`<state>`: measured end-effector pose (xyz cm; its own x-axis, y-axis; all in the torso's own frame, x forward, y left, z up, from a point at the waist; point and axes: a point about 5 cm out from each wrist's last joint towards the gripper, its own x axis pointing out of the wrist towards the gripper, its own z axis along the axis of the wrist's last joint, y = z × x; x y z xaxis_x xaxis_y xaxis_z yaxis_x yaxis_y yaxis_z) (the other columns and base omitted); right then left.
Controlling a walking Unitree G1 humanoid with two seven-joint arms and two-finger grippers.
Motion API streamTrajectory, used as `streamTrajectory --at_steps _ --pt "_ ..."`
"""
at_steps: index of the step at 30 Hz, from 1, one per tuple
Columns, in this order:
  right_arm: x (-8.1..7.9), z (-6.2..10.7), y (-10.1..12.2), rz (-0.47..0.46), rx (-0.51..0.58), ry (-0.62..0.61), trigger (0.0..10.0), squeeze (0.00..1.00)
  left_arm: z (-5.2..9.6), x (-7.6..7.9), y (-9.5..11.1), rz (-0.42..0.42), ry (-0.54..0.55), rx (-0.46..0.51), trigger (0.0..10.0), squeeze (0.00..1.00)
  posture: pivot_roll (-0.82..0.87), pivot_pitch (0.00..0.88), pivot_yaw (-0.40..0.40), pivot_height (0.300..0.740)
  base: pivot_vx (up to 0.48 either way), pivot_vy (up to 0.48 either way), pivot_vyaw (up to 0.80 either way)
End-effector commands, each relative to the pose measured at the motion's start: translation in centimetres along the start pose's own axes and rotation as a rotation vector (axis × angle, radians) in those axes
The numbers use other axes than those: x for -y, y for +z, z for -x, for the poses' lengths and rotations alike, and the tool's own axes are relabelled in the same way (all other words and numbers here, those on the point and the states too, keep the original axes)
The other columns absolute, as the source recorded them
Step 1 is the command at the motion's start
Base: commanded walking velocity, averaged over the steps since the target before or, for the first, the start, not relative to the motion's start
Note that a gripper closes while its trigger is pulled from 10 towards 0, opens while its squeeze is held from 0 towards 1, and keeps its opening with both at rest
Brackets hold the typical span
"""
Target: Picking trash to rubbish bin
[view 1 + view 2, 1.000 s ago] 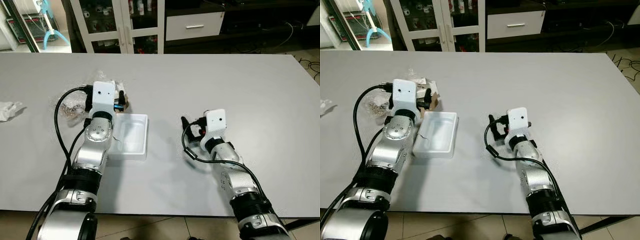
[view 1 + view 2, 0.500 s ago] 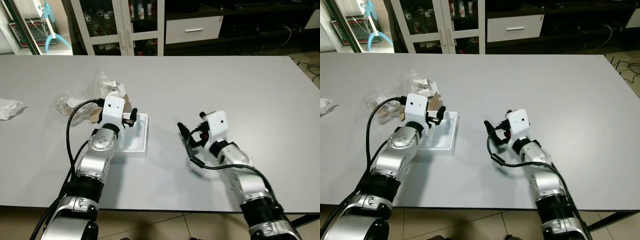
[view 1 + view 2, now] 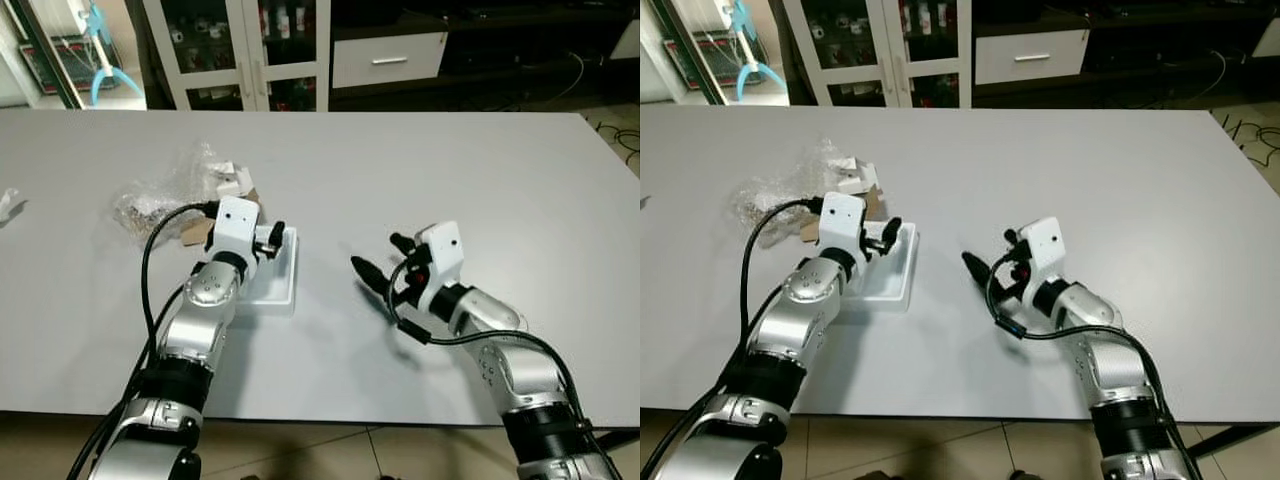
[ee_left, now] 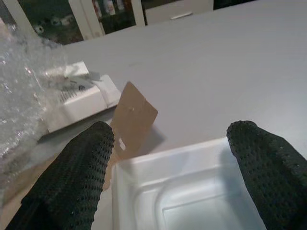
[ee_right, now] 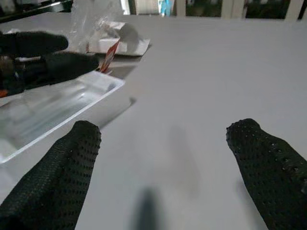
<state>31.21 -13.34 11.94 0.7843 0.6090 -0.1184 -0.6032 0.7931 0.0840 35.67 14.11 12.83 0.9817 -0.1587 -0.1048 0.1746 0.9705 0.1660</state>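
White plastic tray (image 3: 274,280) lies bare inside — left pincer (image 4: 168,158) gapes over it; right pincer (image 3: 385,262) spread, holding nothing.

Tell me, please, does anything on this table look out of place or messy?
Yes. Loose trash lies on the grey table: a crumpled clear plastic bag, a small white box and a brown cardboard piece beside an empty white tray. The left gripper hovers open at the tray.

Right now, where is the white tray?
The white tray lies on the table's left half, under the open left gripper, with the cardboard scrap and plastic wrapper just behind it.
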Motion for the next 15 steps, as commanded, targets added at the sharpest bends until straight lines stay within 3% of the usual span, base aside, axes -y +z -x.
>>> streamTrajectory --at_steps 1,10,15 --pt "-0.3 0.3 0.1 -0.022 -0.014 0.037 10.0 0.00 -0.1 0.3 0.9 -0.006 -0.008 0.027 10.0 0.00 -0.09 0.031 0.033 0.740 0.000 0.000 0.00" --pt "-1.5 0.6 -0.1 -0.055 -0.047 0.107 10.0 0.00 -0.3 -0.2 3.7 -0.013 0.054 0.115 10.0 0.00 -0.09 0.029 0.028 0.740 0.000 0.000 0.00" --pt "-1.8 0.7 -0.1 -0.063 -0.057 0.122 10.0 0.00 -0.2 -1.7 5.5 -0.022 0.215 0.145 10.0 0.00 -0.08 0.031 0.028 0.740 0.000 0.000 0.00"
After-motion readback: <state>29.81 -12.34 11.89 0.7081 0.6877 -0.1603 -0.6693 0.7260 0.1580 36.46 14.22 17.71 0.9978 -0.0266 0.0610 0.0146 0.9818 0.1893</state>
